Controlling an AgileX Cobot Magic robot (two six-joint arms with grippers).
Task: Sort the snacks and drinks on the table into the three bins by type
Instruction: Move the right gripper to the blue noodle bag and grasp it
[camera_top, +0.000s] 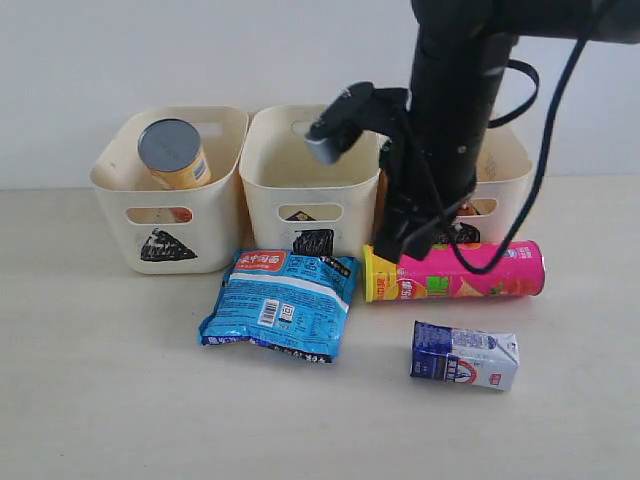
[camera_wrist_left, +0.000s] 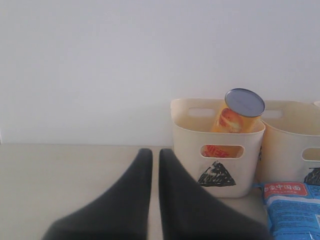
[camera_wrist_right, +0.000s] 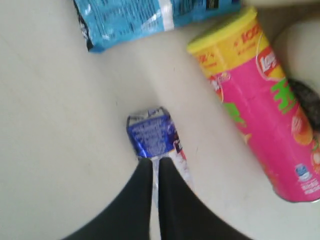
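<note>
The blue-and-white carton (camera_top: 465, 356) (camera_wrist_right: 152, 137) lies on the table (camera_top: 100, 400), in front of the pink tube (camera_top: 470, 272) (camera_wrist_right: 265, 115), which lies on its side with its yellow-green lid (camera_top: 372, 275) to the left. The blue noodle packet (camera_top: 280, 305) (camera_wrist_right: 150, 15) lies flat before the square bin (camera_top: 312, 180). A yellow-orange tube (camera_top: 175, 155) (camera_wrist_left: 235, 112) leans in the triangle bin (camera_top: 165, 200) (camera_wrist_left: 217, 145). My right gripper (camera_top: 385, 245) (camera_wrist_right: 152, 162) hangs shut and empty over the carton and the tube's lid end. My left gripper (camera_wrist_left: 151, 152) is shut and empty, left of the triangle bin. The dark carton and the orange-black packet are not clearly seen.
The right arm (camera_top: 450, 120) and its cable hide most of the third bin (camera_top: 505, 165) at the back right. A white wall stands close behind the bins. Bare table spreads at the front left and far right.
</note>
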